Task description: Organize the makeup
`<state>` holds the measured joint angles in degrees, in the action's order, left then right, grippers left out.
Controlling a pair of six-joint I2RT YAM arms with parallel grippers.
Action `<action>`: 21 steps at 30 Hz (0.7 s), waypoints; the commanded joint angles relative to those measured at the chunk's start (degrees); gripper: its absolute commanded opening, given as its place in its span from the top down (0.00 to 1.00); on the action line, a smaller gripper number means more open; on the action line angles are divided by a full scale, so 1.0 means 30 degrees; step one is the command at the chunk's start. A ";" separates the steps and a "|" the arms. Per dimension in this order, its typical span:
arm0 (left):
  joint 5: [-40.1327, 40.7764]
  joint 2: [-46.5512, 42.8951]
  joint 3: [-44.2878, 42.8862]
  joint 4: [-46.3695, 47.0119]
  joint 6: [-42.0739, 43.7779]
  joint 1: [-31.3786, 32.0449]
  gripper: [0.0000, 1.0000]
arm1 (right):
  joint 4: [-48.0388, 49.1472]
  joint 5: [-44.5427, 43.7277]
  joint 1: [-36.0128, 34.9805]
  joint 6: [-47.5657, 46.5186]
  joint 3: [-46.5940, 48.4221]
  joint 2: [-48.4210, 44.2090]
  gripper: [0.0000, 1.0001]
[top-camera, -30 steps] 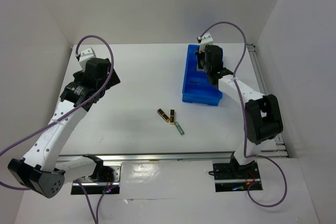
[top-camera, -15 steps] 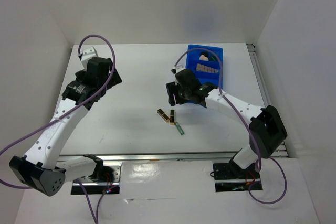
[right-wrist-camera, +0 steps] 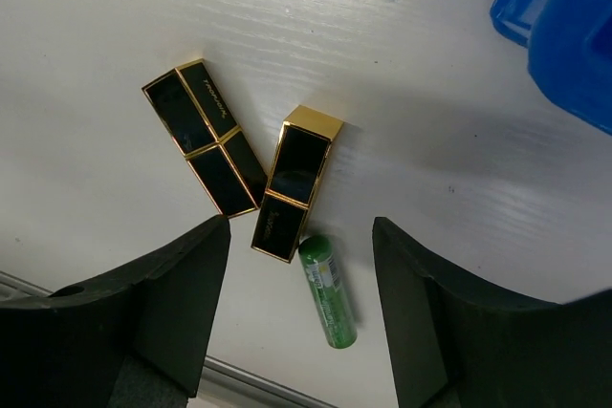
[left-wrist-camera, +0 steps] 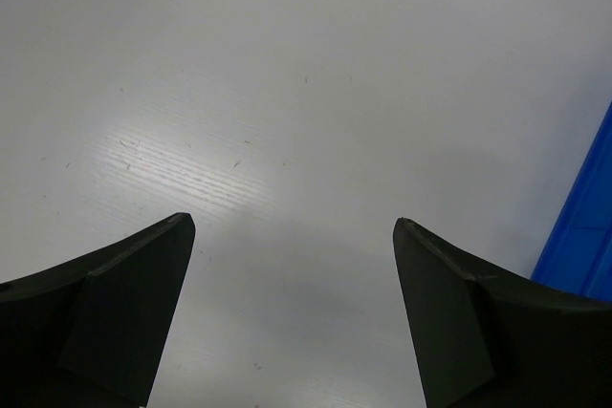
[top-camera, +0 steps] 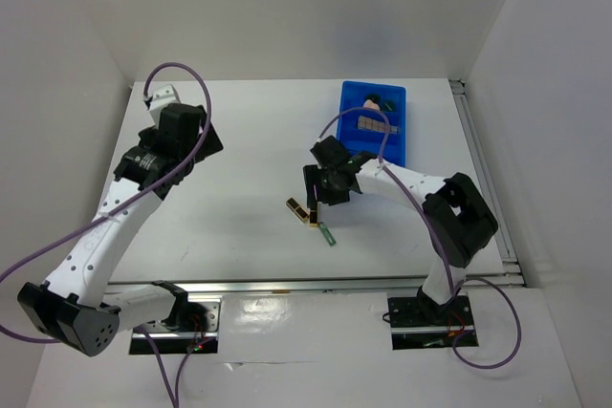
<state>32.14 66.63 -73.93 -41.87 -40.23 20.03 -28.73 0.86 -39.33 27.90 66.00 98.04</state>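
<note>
White surface point(top-camera: 249, 160) carries everything. Blue bin point(top-camera: 350, 102) sits at the far right of it, and its corner shows in the right wrist view point(right-wrist-camera: 564, 35) and left wrist view point(left-wrist-camera: 583, 236).

Left arm point(top-camera: 105, 226) reaches up the left side. Right arm point(top-camera: 421, 179) bends in toward the centre.

Left hand point(left-wrist-camera: 292, 225) is spread wide with nothing between its fingers, over bare surface and well apart from the makeup. Right hand point(right-wrist-camera: 298, 226) is part open and holds nothing. It hangs over the loose items near the middle of the surface point(top-camera: 320, 193). I cannot tell its height above them.

Inside the bin lie a tan palette point(top-camera: 375, 122), a peach sponge point(top-camera: 371, 101) and a dark green pad point(top-camera: 387, 100) beside the sponge.

First black-gold lipstick point(right-wrist-camera: 204, 136) lies flat on the surface, angled, toward the hand's left finger. Second black-gold lipstick point(right-wrist-camera: 296, 182) lies flat between the two fingers, its lower part just beside the first. I cannot tell whether they touch. Green tube point(right-wrist-camera: 328, 290) lies flat just beside the second lipstick's near end, between the fingers. All three are outside the bin.
</note>
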 commanded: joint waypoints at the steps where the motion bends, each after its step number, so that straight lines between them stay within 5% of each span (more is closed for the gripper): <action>1: -0.0049 0.0288 -0.0200 0.0626 0.0606 -0.0085 0.01 | 0.0085 0.0386 0.0015 0.0573 0.0677 0.0599 0.31; 16: -0.0225 0.0290 -0.0024 0.0831 0.0606 -0.0085 0.01 | 0.1022 -0.0200 0.0015 0.0573 0.0853 0.2183 0.47; 21: -0.0225 0.0290 -0.0024 0.0831 0.0606 -0.0085 0.01 | -0.0144 -0.2680 -0.0600 0.0397 0.1698 0.2826 0.53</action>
<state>31.57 67.64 -73.93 -41.45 -39.18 20.03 -27.42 -0.03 -39.81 29.12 68.01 104.55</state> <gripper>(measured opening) 0.993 0.485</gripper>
